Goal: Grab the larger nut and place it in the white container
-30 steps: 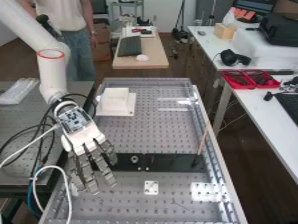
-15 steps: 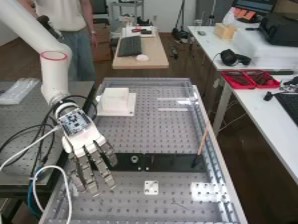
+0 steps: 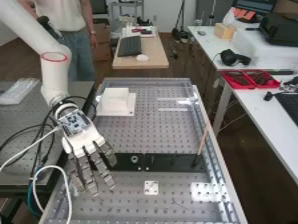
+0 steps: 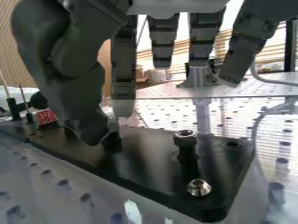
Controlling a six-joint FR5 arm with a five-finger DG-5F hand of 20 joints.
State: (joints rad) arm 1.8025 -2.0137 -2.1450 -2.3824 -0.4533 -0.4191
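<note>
The hand (image 3: 84,140) hangs over the left part of the black bar (image 3: 174,162) in the high view, fingers extended and spread, covering part of the bar. The nut (image 3: 134,159) stands just right of its fingers. In the wrist view the hand (image 4: 124,65) is open, its thumb (image 4: 80,95) low over the bar. The larger nut (image 4: 185,135) stands up from the bar, apart from the fingers; the smaller nut (image 4: 199,187) lies nearer the bar's end. Farther up the bench is the white container (image 3: 116,101), on a white base.
A thin brush-like stick (image 3: 202,142) leans up from the bar's right part. A small white plate (image 3: 151,187) lies on the perforated bench (image 3: 159,132). Cables (image 3: 30,145) loop beside the arm. Red trays (image 3: 250,79) sit on the right-hand table.
The hand has shifted very slightly rightward and toward the bench's near end; its fingers keep nearly the same spread. The nut and the white container have not moved.
</note>
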